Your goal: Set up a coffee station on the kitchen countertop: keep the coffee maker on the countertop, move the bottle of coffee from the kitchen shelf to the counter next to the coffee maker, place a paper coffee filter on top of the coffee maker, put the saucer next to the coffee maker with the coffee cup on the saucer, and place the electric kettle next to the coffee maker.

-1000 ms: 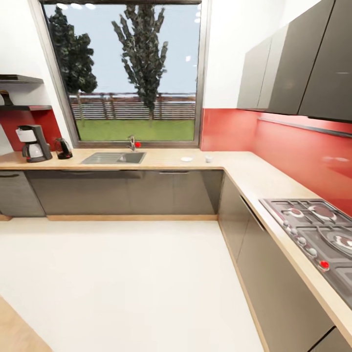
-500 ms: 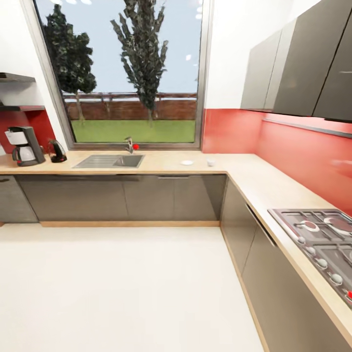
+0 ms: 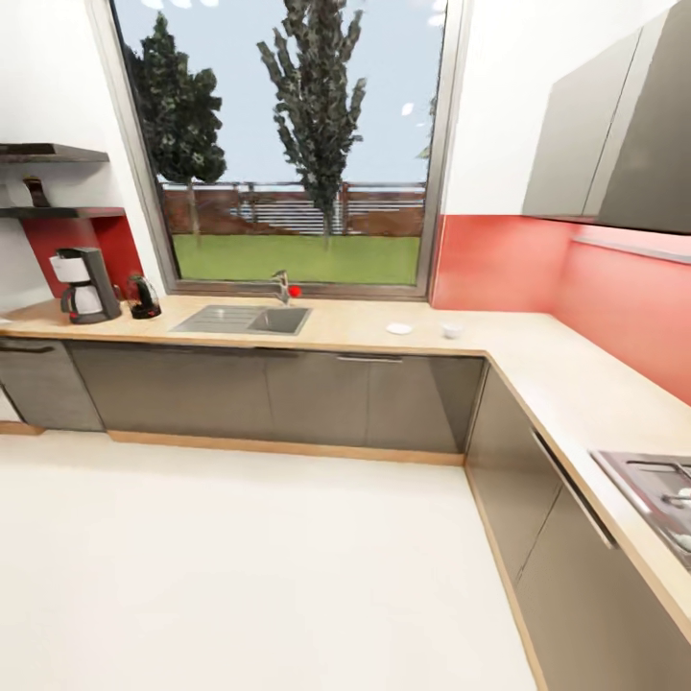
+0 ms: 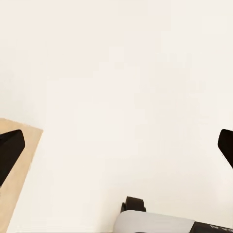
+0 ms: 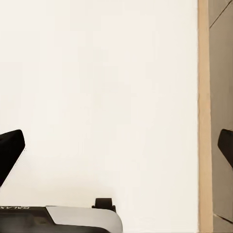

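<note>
A bright L-shaped kitchen opens up ahead, a big window over the sink and the kitchen countertop running long and tan above dark grey cabinet fronts. Over at the far left end stands the coffee maker, right where the task wants it, with the electric kettle already just beside it, so those two look settled. Above them is the kitchen shelf, and there's a small dark shape on it, likely the bottle of coffee, though it's too small to be sure. The saucer and the coffee cup sit near each other but apart, right of the sink and well away from the coffee maker, so they need carrying across. The robot is out on the open floor, both arms hanging down: the left gripper and the right gripper each show fingers spread wide with nothing between them, ready for a first pick.
</note>
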Controlling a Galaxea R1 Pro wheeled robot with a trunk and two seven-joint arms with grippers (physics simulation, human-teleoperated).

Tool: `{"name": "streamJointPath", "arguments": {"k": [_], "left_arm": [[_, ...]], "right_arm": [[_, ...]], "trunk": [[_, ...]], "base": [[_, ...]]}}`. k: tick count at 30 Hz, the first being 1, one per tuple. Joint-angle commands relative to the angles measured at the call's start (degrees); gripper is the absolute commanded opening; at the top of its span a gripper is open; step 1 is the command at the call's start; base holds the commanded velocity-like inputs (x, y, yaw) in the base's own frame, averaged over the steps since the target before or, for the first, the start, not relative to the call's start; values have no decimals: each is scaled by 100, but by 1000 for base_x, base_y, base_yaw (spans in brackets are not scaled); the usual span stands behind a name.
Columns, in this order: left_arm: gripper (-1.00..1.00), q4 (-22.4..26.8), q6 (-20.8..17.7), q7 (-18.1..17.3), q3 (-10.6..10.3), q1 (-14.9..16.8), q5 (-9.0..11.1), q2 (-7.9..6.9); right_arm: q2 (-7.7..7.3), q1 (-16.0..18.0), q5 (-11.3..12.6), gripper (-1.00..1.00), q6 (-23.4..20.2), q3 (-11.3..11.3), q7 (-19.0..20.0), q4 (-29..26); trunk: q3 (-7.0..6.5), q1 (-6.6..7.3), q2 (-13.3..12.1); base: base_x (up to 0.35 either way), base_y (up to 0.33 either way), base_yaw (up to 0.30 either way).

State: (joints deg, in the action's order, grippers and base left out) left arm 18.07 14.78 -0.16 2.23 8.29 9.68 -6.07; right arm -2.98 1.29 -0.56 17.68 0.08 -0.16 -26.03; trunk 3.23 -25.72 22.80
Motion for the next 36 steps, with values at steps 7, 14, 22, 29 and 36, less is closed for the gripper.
{"name": "streamJointPath", "arguments": {"k": [7,14,22,29,36], "left_arm": [[100,-5,17,-2,-3,6,34,0],[100,-5,17,-2,-3,6,34,0],[100,-5,17,-2,-3,6,33,0],[100,-5,17,-2,-2,6,34,-38],[100,-5,17,-2,-3,6,34,-43]], "right_arm": [[-1,3,-6,100,17,1,-2,1],[-1,3,-6,100,17,1,-2,1],[-1,3,-6,100,17,3,-2,1],[-1,3,-6,100,17,6,-2,1],[-1,3,-6,100,17,1,-2,1]], "trunk": [[12,-7,11],[7,-7,11],[-27,-7,11],[-61,-7,11],[-94,-7,11]], "base": [[336,0,278],[336,0,278],[336,0,266],[336,0,251],[336,0,221]]}}
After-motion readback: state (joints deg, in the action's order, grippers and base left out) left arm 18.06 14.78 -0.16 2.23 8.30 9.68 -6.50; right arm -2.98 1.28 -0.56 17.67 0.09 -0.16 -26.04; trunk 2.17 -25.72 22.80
